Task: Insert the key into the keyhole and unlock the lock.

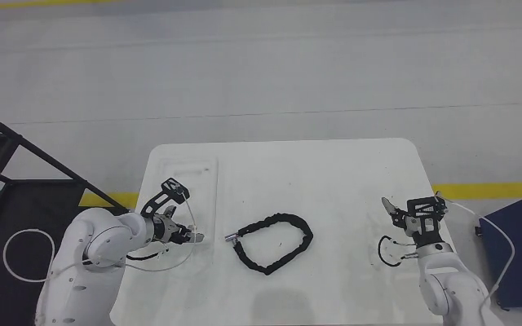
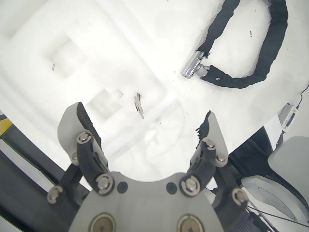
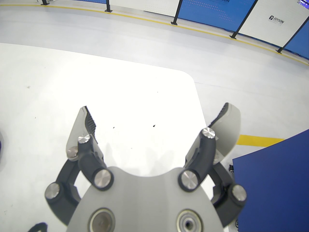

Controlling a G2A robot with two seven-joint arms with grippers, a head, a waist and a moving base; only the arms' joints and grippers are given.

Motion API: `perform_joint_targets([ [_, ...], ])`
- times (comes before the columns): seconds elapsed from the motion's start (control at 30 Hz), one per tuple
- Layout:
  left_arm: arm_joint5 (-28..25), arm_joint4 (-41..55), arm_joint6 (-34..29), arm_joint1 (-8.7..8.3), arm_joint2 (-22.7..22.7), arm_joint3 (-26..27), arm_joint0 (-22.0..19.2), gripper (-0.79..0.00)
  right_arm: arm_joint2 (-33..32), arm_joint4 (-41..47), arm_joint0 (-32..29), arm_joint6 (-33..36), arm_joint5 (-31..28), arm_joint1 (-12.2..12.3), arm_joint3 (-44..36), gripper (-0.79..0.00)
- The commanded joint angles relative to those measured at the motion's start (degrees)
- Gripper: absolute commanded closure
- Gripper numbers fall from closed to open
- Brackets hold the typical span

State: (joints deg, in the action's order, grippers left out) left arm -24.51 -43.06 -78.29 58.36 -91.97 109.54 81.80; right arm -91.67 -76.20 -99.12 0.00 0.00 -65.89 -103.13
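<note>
We hold our left gripper [image 1: 194, 237] [image 2: 144, 112] low at our left side, its fingers [image 2: 83, 117] spread wide and gripping nothing; our right gripper [image 1: 416, 208] [image 3: 155, 108] sits at the far right, likewise parted and bare; the two arms are well apart.

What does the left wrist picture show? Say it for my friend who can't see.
The open left gripper hovers above a small metal key lying on a white foam tray. Farther off on the table lies a looped black lock, its silver end toward the tray.
</note>
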Motion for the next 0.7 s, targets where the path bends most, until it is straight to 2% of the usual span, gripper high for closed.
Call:
perform_joint_targets([
  [0.0, -0.1, -1.2, 0.6, -0.14, 0.4, 0.0, 0.0, -0.730, 0.0, 0.0, 0.0, 0.0, 0.0, 0.0, 0.0, -0.785],
  [0.13, 0.6, -2.1, 1.0, -0.43, 0.7, 0.2, 0.4, -0.711, 0.0, 0.0, 0.0, 0.0, 0.0, 0.0, 0.0, -0.785],
  [0.27, 0.5, -2.8, 1.2, -0.80, 0.6, 0.0, 1.3, -0.730, 0.0, 0.0, 0.0, 0.0, 0.0, 0.0, 0.0, -0.785],
  [0.43, 1.3, -1.5, 1.8, -1.01, 1.3, -1.1, 1.4, -0.585, 0.0, 0.0, 0.0, 0.0, 0.0, 0.0, 0.0, -0.785],
  [0.5, 1.5, -1.0, 1.8, -1.12, 1.8, -1.6, 1.2, -0.505, 0.0, 0.0, 0.0, 0.0, 0.0, 0.0, 0.0, -0.785],
  [0.67, 1.7, -0.8, 2.0, -1.32, 3.2, -3.2, 0.5, -0.453, 0.0, 0.0, 0.0, 0.0, 0.0, 0.0, 0.0, -0.785],
])
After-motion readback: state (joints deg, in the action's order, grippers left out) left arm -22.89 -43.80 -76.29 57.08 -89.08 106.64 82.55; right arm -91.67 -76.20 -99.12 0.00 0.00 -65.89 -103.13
